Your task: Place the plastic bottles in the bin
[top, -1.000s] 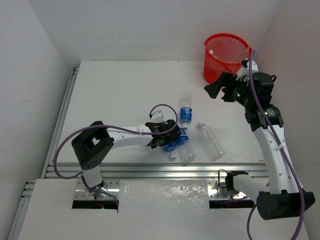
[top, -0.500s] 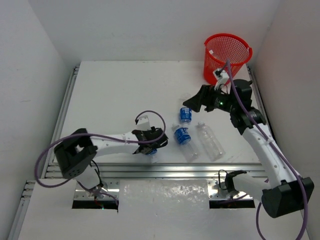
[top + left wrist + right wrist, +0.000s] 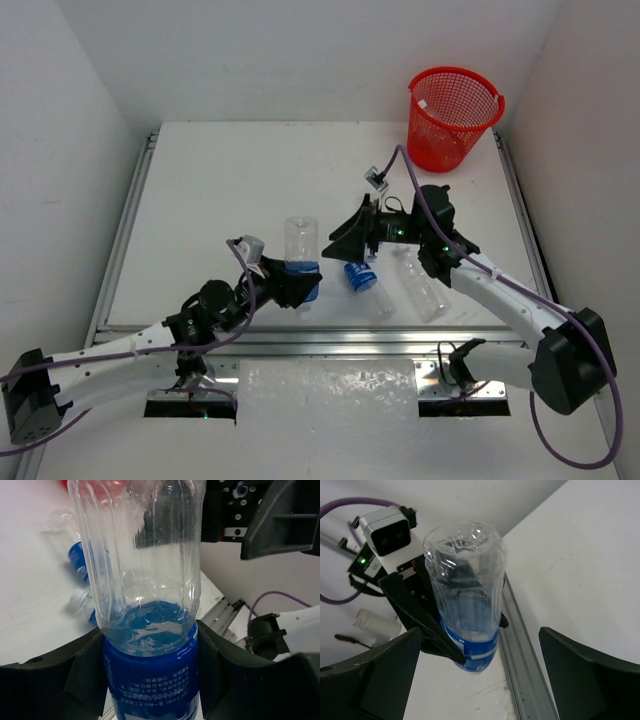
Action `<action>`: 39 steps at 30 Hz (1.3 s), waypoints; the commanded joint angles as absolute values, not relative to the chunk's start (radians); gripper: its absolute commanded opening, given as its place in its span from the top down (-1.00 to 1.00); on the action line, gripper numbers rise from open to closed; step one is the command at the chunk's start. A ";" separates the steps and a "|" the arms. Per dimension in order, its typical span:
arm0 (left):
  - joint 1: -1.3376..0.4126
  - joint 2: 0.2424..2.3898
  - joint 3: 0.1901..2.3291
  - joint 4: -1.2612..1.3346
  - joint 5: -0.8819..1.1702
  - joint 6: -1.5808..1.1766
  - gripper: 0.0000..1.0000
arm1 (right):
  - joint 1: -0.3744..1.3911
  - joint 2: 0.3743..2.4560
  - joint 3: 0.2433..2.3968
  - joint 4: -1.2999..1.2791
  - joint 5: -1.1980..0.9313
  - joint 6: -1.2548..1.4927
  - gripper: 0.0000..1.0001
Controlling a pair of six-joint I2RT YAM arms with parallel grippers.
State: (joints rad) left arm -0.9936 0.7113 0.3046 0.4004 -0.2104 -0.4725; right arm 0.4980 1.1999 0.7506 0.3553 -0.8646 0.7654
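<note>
My left gripper (image 3: 293,286) is shut on a clear plastic bottle with a blue label (image 3: 300,248) and holds it off the table, base pointing up. In the left wrist view the fingers (image 3: 60,680) clamp the blue label of this bottle (image 3: 150,675). My right gripper (image 3: 340,240) stands open just right of it, facing it, with nothing between its fingers (image 3: 370,675). Its camera shows the held bottle (image 3: 467,595) a little ahead. Three more bottles lie under the right arm: two blue-labelled ones (image 3: 361,277) and an unlabelled one (image 3: 378,303) (image 3: 422,287). The red mesh bin (image 3: 455,112) stands at the far right.
An aluminium rail (image 3: 330,335) runs along the table's near edge, and another (image 3: 125,230) runs along its left side. White walls close in on the left, back and right. A purple cable (image 3: 405,180) loops above the right wrist.
The left gripper closed on the blue-labelled bottle, lifted it and moved slightly left. The right arm swung from beside the bin down and left to the table's middle, staying open.
</note>
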 commanded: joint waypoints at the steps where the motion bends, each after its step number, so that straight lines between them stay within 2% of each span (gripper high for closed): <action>1: -0.988 0.735 0.310 0.552 -0.066 -0.393 1.00 | 0.555 1.189 0.788 0.483 -0.881 0.762 -0.98; 8: -0.986 0.795 0.327 0.647 0.047 -0.405 0.97 | 0.678 1.236 0.848 0.376 -0.761 0.651 -0.98; 9: -0.985 0.801 0.333 0.646 0.055 -0.403 0.92 | 0.684 1.242 0.853 0.376 -0.761 0.650 -0.89; 10: -0.985 0.810 0.347 0.643 0.067 -0.402 0.74 | 0.686 1.247 0.857 0.382 -0.784 0.649 -0.64; 11: -0.985 0.810 0.354 0.614 0.064 -0.397 0.56 | 0.686 1.255 0.874 0.373 -0.790 0.643 -0.23; 12: -0.985 0.795 0.368 0.594 0.028 -0.399 -0.07 | 0.686 1.253 0.885 0.315 -0.781 0.631 0.99; 13: -0.985 0.778 0.373 0.533 0.005 -0.403 -0.40 | 0.686 1.249 0.899 0.281 -0.706 0.589 1.00; 15: -0.985 0.738 0.393 0.433 -0.102 -0.432 -0.93 | 0.675 1.226 0.913 0.171 -0.619 0.539 1.00; 16: -0.985 0.707 0.444 0.267 -0.227 -0.464 -0.98 | 0.651 1.212 0.945 0.126 -0.498 0.499 1.00; 17: -0.985 0.700 0.481 0.167 -0.303 -0.485 -0.99 | 0.631 1.207 0.962 0.083 -0.435 0.488 1.00; 18: -0.985 0.701 0.559 0.053 -0.468 -0.514 -0.99 | 0.606 1.204 0.982 0.025 -0.378 0.482 1.00; 21: -0.985 0.751 0.722 -0.582 -0.754 -0.771 -0.99 | 0.438 1.221 1.130 -0.069 -0.217 0.469 1.00; 23: -0.985 0.767 0.774 -0.705 -0.778 -0.859 -0.99 | 0.393 1.244 1.213 -0.100 -0.084 0.439 1.00; 25: -0.989 0.755 0.795 -0.747 -0.773 -0.861 -0.99 | 0.335 1.308 1.357 -0.130 0.013 0.387 1.00; 29: -0.989 0.726 0.729 -0.646 -0.704 -0.813 -0.99 | 0.212 1.462 1.567 -0.086 0.266 0.321 1.00; 32: -0.989 0.750 0.709 -0.629 -0.703 -0.822 -0.99 | 0.121 1.616 1.719 -0.026 0.317 0.282 1.00; 33: -0.989 0.770 0.706 -0.624 -0.710 -0.822 -0.99 | 0.094 1.668 1.838 -0.026 0.339 0.250 1.00; 34: -0.989 0.782 0.707 -0.624 -0.718 -0.827 -0.99 | 0.084 1.780 1.906 -0.032 0.360 0.238 1.00; 39: -0.989 0.818 0.716 -0.623 -0.746 -0.830 -0.99 | 0.058 2.014 2.147 0.082 0.394 0.126 1.00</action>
